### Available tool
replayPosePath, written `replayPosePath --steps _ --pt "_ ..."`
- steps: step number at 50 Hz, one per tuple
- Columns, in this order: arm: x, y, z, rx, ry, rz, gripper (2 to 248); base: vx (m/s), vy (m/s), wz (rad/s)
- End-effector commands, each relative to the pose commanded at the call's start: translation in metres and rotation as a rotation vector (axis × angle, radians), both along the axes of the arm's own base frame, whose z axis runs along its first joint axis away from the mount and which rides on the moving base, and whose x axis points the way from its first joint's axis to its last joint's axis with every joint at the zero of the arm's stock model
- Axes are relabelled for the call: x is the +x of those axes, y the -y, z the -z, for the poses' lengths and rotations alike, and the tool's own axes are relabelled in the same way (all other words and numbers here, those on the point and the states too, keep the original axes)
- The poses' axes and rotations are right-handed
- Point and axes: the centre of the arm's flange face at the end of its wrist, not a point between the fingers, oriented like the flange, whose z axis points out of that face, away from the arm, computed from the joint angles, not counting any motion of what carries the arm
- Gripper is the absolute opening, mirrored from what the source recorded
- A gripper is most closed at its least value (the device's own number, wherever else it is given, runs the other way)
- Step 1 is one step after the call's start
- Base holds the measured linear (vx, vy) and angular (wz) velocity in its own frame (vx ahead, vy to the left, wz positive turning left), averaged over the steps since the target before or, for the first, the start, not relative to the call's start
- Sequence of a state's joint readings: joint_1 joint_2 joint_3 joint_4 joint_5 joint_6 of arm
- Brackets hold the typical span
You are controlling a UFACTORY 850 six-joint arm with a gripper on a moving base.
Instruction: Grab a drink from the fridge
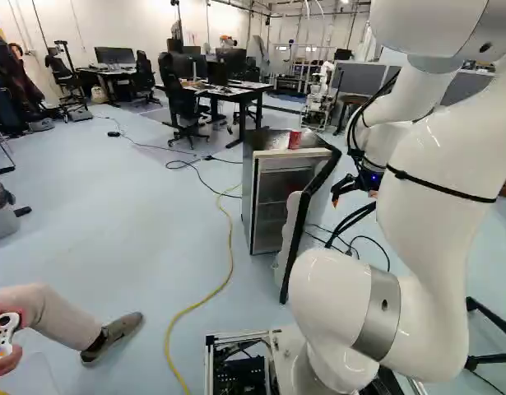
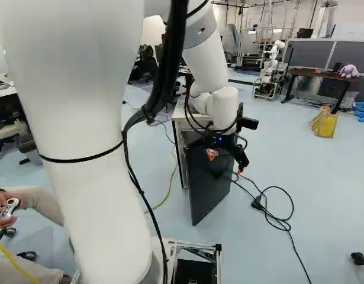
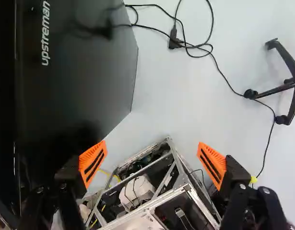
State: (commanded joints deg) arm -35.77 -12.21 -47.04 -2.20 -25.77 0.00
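My gripper [image 2: 226,163] hangs at the outer side of the fridge door, its fingers pointing down. In the wrist view the gripper [image 3: 152,162] is open, with nothing between its orange pads; the door's dark outer face [image 3: 85,72] lies beside one finger. The small fridge [image 1: 248,193] stands with its door [image 1: 294,230] swung open toward the base, so shelves [image 1: 275,211] show inside. A red can [image 1: 294,140] stands on the fridge's top. What lies on the shelves is too small to tell.
Black cables [image 2: 279,222] lie on the floor beyond the door. A yellow cord [image 1: 229,263] runs past the fridge. Desks [image 1: 244,95] and another robot [image 1: 321,95] stand farther back. A chair base [image 3: 286,88] stands off to one side.
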Motion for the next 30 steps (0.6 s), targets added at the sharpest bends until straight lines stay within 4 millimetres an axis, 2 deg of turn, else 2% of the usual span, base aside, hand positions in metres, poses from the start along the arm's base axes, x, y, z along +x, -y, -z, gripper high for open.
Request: replayPosePath --steps 30 --pt "0.021 -0.017 -0.001 -0.072 0.042 -0.123 247 0.000 0.000 0.000"
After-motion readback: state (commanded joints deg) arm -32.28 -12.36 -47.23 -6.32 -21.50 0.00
